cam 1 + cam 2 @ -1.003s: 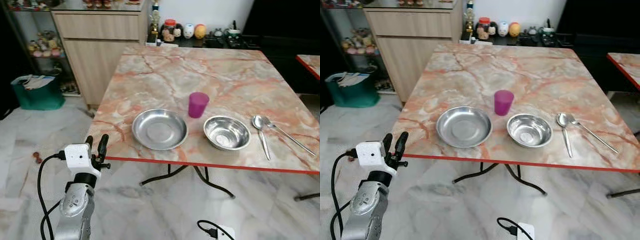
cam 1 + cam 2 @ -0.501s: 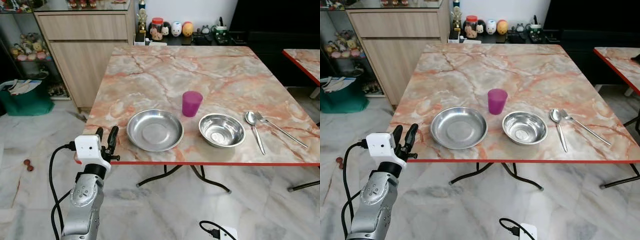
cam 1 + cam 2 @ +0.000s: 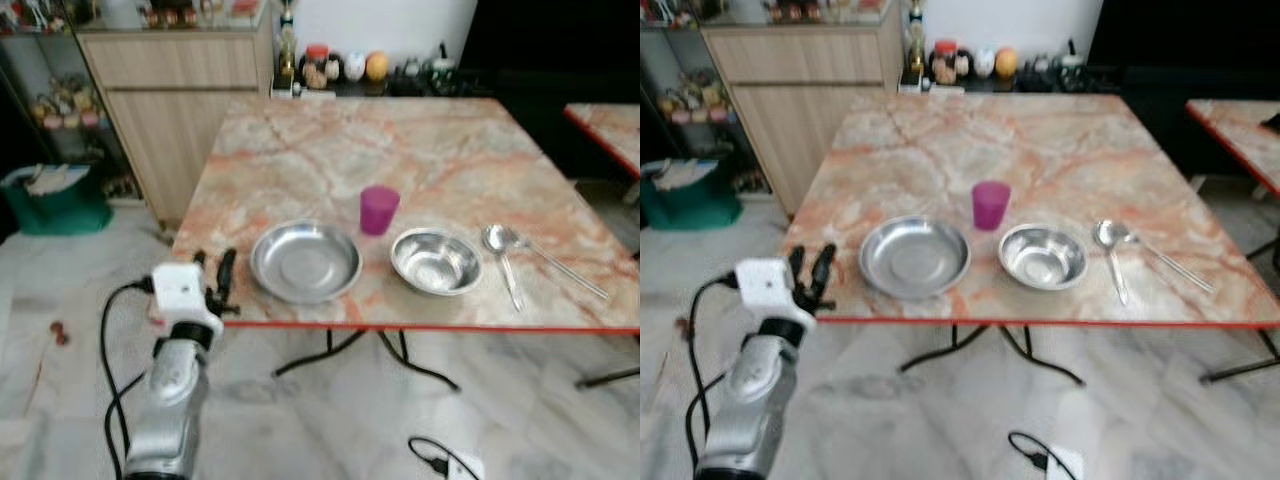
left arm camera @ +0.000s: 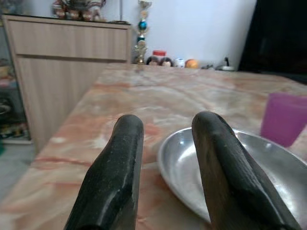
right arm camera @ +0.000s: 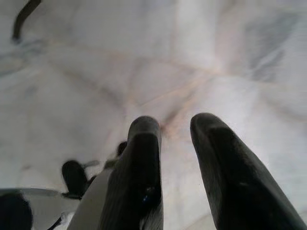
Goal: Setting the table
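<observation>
Your left gripper is up at the near left edge of the surface, fingers a little apart, holding nothing. Just past it sits the plate, then the cup, bowl and spoon. Your right gripper points at the floor, fingers a little apart.

On the table, left to right near the front edge: plate, bowl, spoon, fork; cup behind the plate-bowl gap.

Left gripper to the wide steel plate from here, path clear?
Probably yes. The left gripper is open at the table's near-left edge, the plate just ahead of its fingers, nothing between them.
</observation>
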You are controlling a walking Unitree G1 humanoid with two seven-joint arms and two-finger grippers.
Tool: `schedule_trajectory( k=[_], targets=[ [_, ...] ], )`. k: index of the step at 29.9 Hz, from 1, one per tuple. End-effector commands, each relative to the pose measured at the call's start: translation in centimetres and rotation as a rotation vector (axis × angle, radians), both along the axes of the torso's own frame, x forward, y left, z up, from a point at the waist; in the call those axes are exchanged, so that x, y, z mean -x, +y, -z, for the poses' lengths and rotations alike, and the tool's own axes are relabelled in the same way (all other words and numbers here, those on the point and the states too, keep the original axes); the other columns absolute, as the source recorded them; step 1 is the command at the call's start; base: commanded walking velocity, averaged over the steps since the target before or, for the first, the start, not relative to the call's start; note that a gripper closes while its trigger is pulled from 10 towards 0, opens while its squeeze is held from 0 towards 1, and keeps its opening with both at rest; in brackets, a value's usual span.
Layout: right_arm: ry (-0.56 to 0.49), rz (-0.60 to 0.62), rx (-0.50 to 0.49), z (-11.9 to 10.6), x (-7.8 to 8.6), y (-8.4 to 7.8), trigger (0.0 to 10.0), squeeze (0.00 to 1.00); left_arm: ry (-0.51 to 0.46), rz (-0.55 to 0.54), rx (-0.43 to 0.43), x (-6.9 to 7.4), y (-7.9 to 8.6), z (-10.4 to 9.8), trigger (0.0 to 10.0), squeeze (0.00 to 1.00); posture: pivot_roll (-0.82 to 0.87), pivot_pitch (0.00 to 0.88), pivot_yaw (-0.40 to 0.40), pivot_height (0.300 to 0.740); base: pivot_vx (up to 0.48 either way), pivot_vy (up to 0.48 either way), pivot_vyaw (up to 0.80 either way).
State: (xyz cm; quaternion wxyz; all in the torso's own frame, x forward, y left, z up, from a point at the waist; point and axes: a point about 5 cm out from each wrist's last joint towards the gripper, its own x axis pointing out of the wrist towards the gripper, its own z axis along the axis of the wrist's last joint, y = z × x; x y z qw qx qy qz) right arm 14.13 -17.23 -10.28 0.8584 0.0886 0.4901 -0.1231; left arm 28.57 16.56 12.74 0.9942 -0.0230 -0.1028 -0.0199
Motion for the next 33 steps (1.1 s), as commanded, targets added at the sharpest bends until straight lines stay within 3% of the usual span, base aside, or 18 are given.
schedule_trajectory(
  k=[1, 12, 20, 21, 22, 23, 24, 25, 33],
  targets=[
    [0.001, 0.009, -0.007, 0.0, 0.0, 0.2, 10.0, 0.0, 0.003, -0.018, -0.001, 0.1, 0.4, 0.0, 10.0, 0.0, 0.11, 0.0, -0.033, 0.74, 0.0, 0.0, 0.0],
    [0.004, -0.012, -0.004, 0.0, 0.1, 0.0, 10.0, 0.0, 0.045, -0.059, 0.028, 0.1, 1.4, 0.7, 10.0, 0.0, 0.12, 0.0, -0.045, 0.74, 0.0, 0.0, 0.0],
    [0.002, -0.027, -0.002, 0.0, 0.1, 0.0, 10.0, 0.0, 0.075, -0.044, 0.052, 0.2, 1.1, 1.4, 10.0, 0.0, 0.11, 0.0, -0.042, 0.74, 0.0, 0.0, 0.0],
    [0.003, -0.027, -0.003, 0.1, 0.2, 0.0, 10.0, 0.0, 0.076, -0.042, 0.052, 0.3, 1.1, 1.5, 6.4, 0.0, 0.1, 0.0, -0.039, 0.74, 0.0, 0.0, 0.0],
    [0.003, -0.027, -0.003, 0.1, 0.2, 0.0, 10.0, 0.0, 0.076, -0.042, 0.052, 0.3, 1.1, 1.5, 6.4, 0.0, 0.1, 0.0, -0.039, 0.74, 0.0, 0.0, 0.0],
    [0.003, -0.029, -0.003, 0.1, 0.2, 0.0, 10.0, 0.0, 0.077, -0.043, 0.052, 0.3, 1.1, 1.5, 2.7, 0.0, 0.1, 0.0, -0.039, 0.74, 0.0, 0.0, 0.0],
    [0.006, -0.037, -0.002, 0.1, 0.2, 0.1, 10.0, 0.0, 0.082, -0.042, 0.049, 0.3, 1.1, 1.6, 3.9, 0.0, 0.1, 0.0, -0.033, 0.74, 0.0, 0.0, 0.0],
    [0.006, -0.035, -0.003, 0.1, 0.3, 0.1, 10.0, 0.0, 0.086, -0.037, 0.039, 0.2, 1.1, 1.6, 10.0, 0.0, 0.1, 0.0, -0.033, 0.74, 0.0, 0.0, 0.0],
    [0.007, -0.036, -0.005, 0.1, 0.3, 0.2, 10.0, 0.0, 0.087, -0.047, 0.026, -0.2, 1.2, 1.5, 10.0, 0.0, 0.1, 0.0, -0.034, 0.74, 0.0, 0.0, 0.0]
  ],
)
